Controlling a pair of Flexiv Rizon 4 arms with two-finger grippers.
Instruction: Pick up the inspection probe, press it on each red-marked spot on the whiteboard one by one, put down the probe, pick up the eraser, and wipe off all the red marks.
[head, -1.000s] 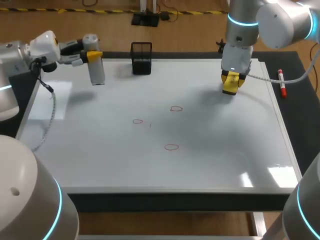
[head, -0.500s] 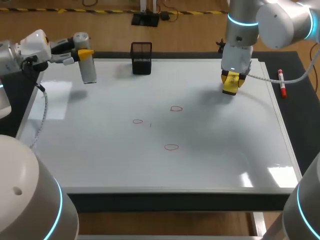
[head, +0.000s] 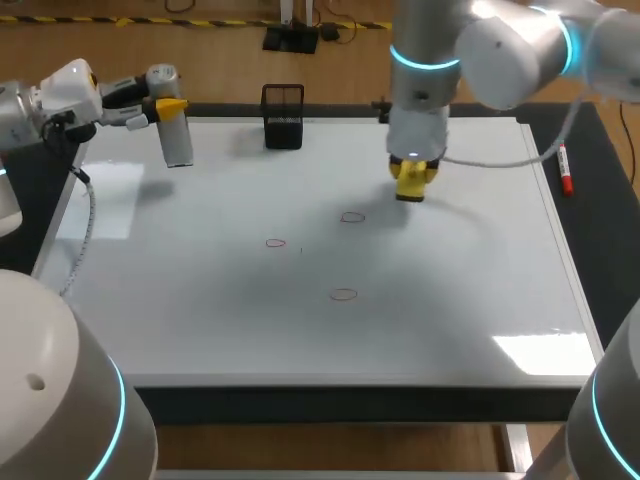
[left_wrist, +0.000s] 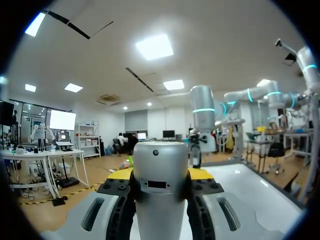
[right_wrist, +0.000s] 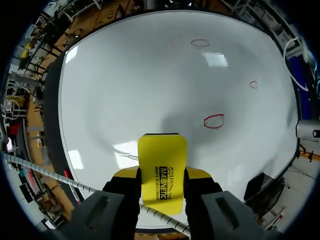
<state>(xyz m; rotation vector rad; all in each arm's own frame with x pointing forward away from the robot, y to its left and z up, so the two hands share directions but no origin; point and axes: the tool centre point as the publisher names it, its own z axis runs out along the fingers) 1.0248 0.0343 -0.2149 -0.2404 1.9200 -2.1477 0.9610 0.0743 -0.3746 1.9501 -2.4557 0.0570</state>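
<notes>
Left pincer (head: 171, 105) clamps the probe (head: 178, 140) near the mesh holder (head: 283, 120); right pincer (head: 412, 178) clamps the eraser (right_wrist: 161, 155).

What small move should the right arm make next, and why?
Probably slide the eraser across and down onto the nearest red mark. The right gripper is shut on the eraser just beside that mark, and all three red marks, this one and two more, are unwiped on the whiteboard. The left gripper, shut on the probe, is off at the board's corner.
</notes>
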